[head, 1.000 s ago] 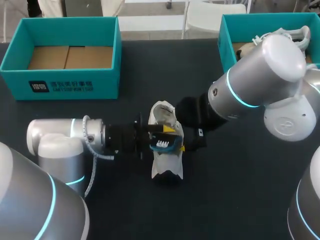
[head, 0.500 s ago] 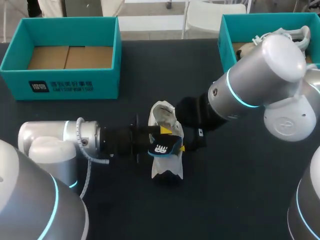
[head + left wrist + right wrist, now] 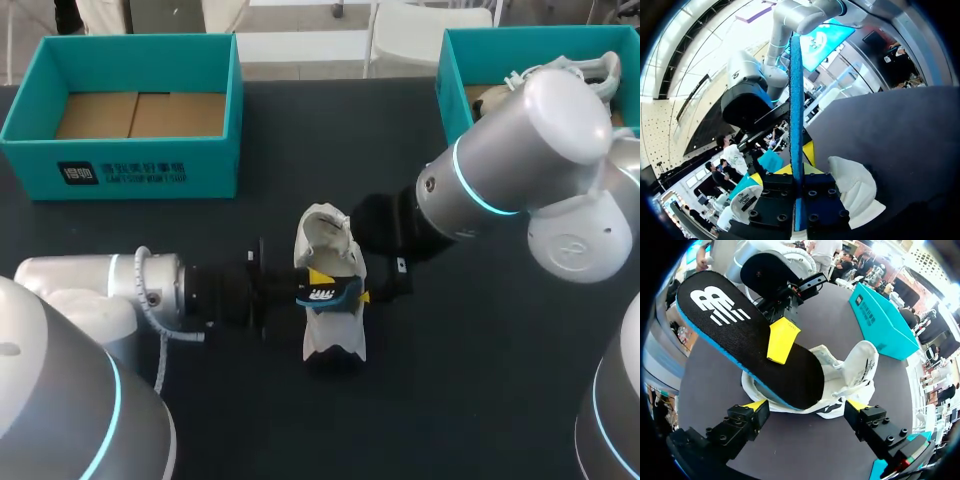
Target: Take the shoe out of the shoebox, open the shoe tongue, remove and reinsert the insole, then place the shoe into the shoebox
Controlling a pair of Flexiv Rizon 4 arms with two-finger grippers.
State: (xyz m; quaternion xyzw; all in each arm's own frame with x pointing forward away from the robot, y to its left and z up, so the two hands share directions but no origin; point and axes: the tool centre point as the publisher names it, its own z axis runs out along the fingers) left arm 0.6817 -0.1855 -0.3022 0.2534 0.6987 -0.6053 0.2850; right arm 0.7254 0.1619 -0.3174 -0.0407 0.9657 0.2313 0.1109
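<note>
A white shoe stands on the dark table, its opening toward the far side. My left gripper is shut on a black insole with a blue edge, held over the shoe's middle. In the left wrist view the insole shows edge-on, pinched in the left gripper. My right gripper is open, its yellow tips low at either end of the shoe's side. The insole slants up out of the shoe with a yellow fingertip of the left gripper on it.
A teal shoebox with a bare cardboard floor stands at the back left. A second teal box at the back right holds another white shoe, partly hidden by my right arm. Bare table lies in front of the shoe.
My left arm has drawn back to the left and its fingers have closed tighter on the insole, which shifted slightly left and forward. The right arm and the shoe have stayed put.
</note>
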